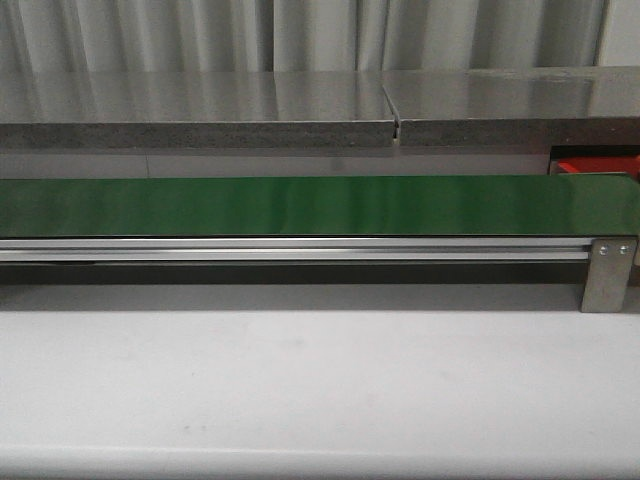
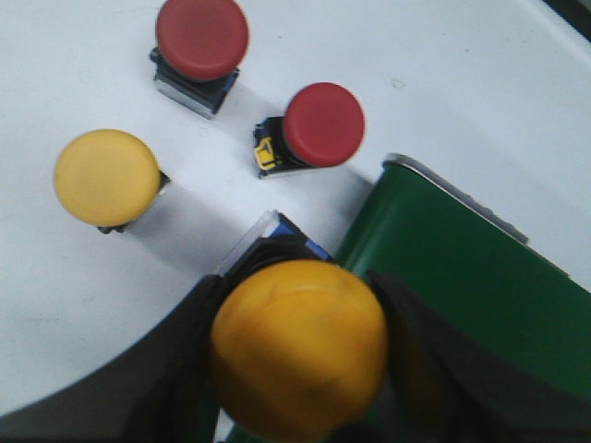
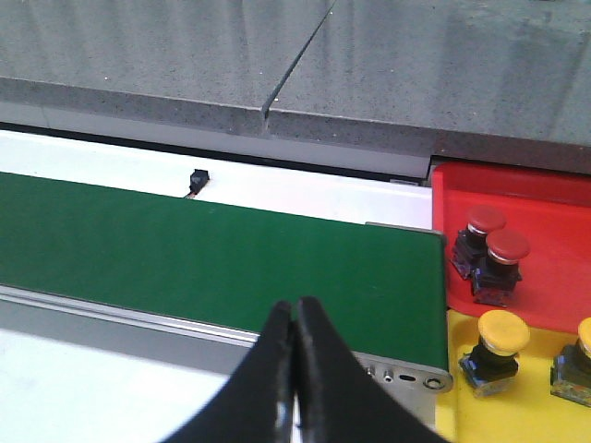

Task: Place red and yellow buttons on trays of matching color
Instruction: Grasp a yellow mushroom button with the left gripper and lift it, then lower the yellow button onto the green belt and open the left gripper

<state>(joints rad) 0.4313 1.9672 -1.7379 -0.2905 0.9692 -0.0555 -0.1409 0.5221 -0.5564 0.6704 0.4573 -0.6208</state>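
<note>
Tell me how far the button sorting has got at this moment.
Done: two red mushroom-head buttons sit on the red tray, two yellow ones on the yellow tray. In hand: the left gripper holds a yellow button beside the green belt. Left: two red buttons and one yellow button on the white table.

No text, label, brand or number is readable in any view.

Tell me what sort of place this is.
Likely an industrial sorting test cell: a green conveyor belt, push buttons such as a red one, and a red tray beside a yellow tray.
</note>
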